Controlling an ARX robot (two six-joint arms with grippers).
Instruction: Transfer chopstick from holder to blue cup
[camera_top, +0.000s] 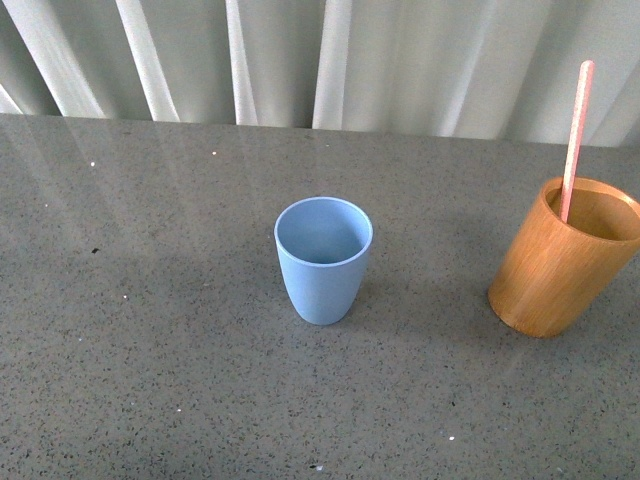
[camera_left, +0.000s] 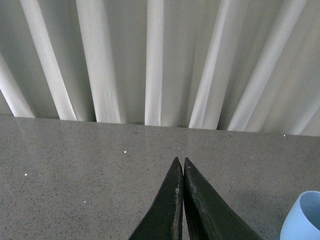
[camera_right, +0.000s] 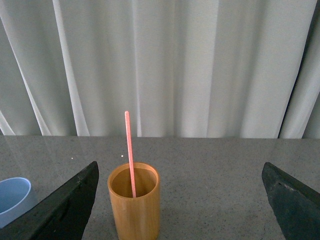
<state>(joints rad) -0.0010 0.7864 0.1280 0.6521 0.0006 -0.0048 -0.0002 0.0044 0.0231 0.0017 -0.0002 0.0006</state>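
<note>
Jaws pressed together on left gripper (camera_left: 180, 162), nothing between them. Spread wide on right gripper (camera_right: 180, 167), nothing held, wooden holder (camera_right: 134, 200) in front of the gap. Pink chopstick (camera_top: 574, 140) standing in holder at right of grey table (camera_top: 150, 300), nearly upright, top well above rim. Light blue cup (camera_top: 322, 262) upright at centre, left of holder, well apart, empty. White curtain (camera_top: 400, 60) along far edge.

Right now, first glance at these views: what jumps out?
The pale pink chopstick stands out, standing in the orange-brown holder at the right edge of the front view. The empty blue cup sits upright near the middle of the grey table, apart from the holder. The right gripper is open, facing the holder; the left gripper is shut.
</note>
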